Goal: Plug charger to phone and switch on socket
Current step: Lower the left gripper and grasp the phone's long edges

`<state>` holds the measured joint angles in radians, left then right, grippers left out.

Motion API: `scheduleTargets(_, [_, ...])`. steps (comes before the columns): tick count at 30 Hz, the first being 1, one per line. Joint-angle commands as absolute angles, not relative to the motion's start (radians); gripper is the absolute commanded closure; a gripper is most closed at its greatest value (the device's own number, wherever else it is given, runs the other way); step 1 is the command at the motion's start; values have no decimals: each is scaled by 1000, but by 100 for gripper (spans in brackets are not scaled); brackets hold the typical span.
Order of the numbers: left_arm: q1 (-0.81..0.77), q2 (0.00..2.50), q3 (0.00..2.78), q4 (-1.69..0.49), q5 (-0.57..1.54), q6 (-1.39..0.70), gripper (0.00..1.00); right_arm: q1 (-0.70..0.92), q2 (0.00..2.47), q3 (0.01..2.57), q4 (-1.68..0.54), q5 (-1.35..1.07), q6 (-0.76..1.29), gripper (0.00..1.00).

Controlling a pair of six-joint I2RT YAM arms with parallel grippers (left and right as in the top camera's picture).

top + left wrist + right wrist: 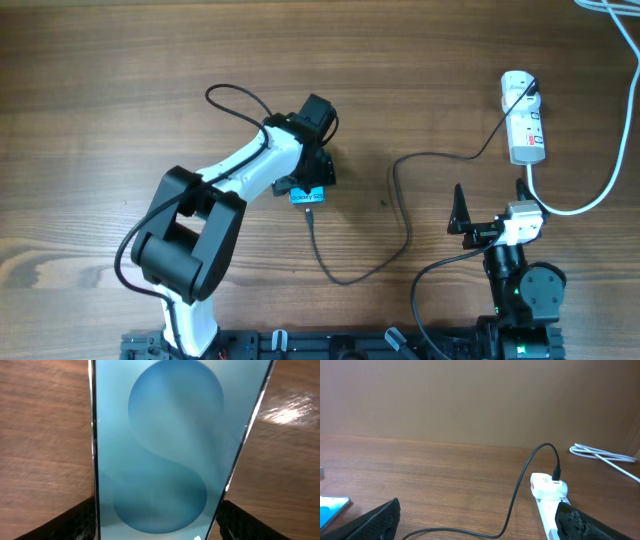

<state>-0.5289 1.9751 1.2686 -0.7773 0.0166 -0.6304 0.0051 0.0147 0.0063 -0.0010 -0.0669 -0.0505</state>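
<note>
The left pincer straddles the phone, its fingers hard by both long edges; I cannot tell whether they clamp it. The charger tip lies just short of the phone's near end, not plugged in. Any drag on the phone would leave that connector behind. The right pincer stands apart and empty, short of the socket. Reaching its switch risks snagging the charger's lead or the white cable. Bare counter gives room between the arms.
</note>
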Motion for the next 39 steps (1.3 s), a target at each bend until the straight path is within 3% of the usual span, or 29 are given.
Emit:
scheduleTargets(1, [-532,1998,1197,-821,-55,-648,21,2,7,5,2,-67,-51,0])
scheduleTargets(7, [-510,1998,1196,-897,-110,-683,19,2,7,5,2,-67,-51,0])
scheduleTargets(10, [-464,1998,1196,-884,-110,-724,0,2,7,5,2,-67,-51,0])
scheduleTargets(17, [-362,1998,1197,-807,-69,-711,0,2,7,5,2,-67,-51,0])
scheduleTargets(39, [-365,1998,1196,-777,-69,-712,0,2,7,5,2,-67,-51,0])
